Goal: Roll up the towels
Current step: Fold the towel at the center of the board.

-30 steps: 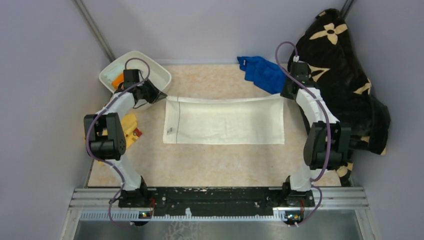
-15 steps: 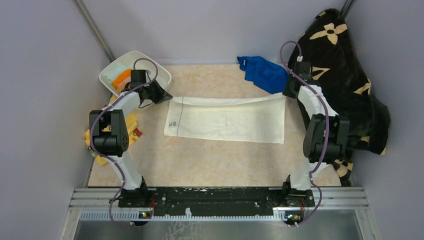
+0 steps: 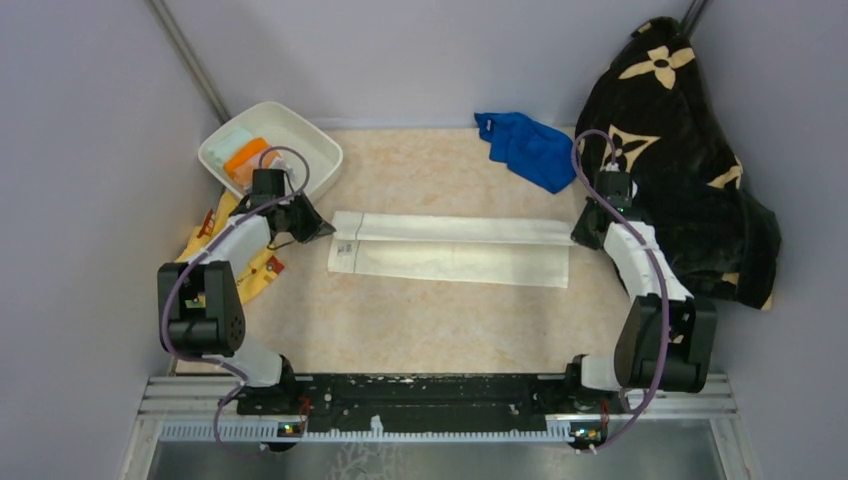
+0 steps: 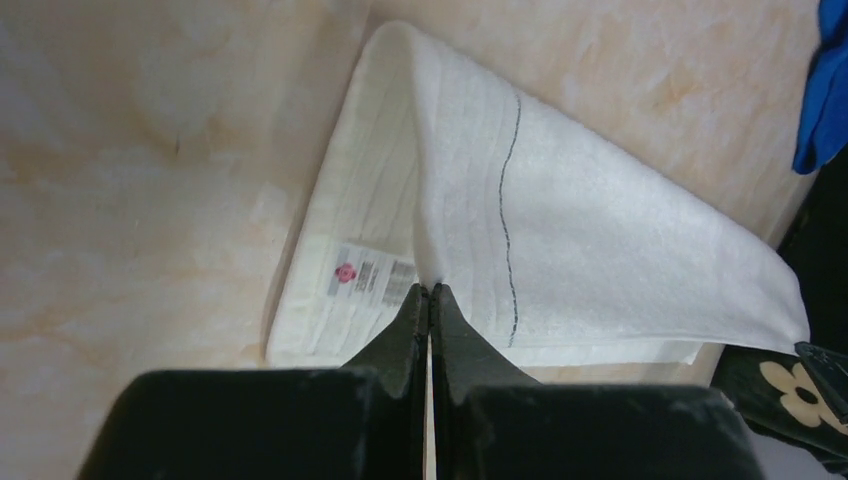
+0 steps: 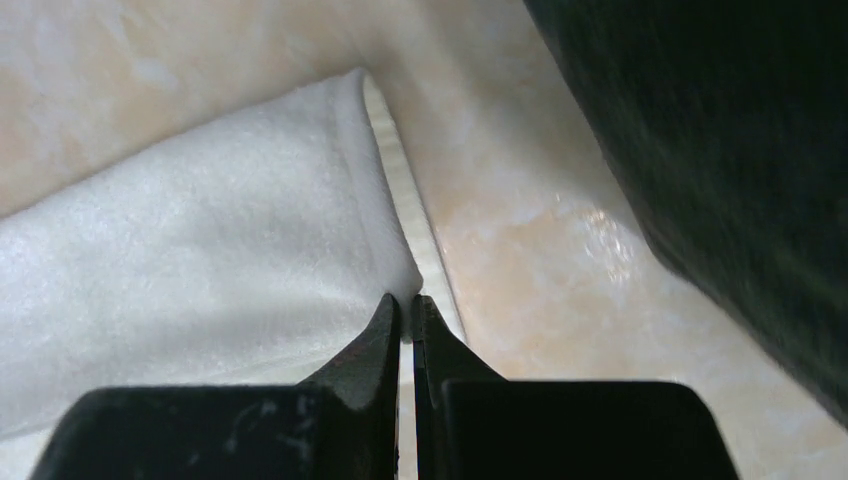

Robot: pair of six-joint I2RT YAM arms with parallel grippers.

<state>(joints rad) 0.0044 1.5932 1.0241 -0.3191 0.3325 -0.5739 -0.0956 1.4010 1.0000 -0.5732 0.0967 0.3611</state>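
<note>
The cream-white towel [image 3: 450, 250] is lying across the middle of the table [image 3: 420, 330] as a long strip running left to right, with its far long edge doubled over toward the near side, so that a flap is covering the far half. The left gripper [image 3: 322, 230] is pinching the left corner of that flap, and in the left wrist view its fingers [image 4: 410, 320] are pressing tight together on the edge of the upper layer of the cloth [image 4: 600, 230], which is lifting off the lower layer in a soft tent. A small label [image 4: 365, 275] with a pink mark is showing on the lower layer just beside the fingertips, and a thin dark stitched line is crossing the flap near that end. The right gripper [image 3: 578, 236] is clamping the opposite corner; in the right wrist view its jaws are closing on the fold of the towel [image 5: 200, 260] with hardly a gap between them. The blue towel [image 3: 528, 148] is sitting crumpled at the far edge, apart from the white one and just beside the black blanket [image 3: 690, 170] heaped along the right side. Something orange and pale is lying in the white tub [image 3: 310, 140] at the far left corner, though I cannot tell what it is. A yellow cloth [image 3: 255, 268] is lying under the left arm.
</note>
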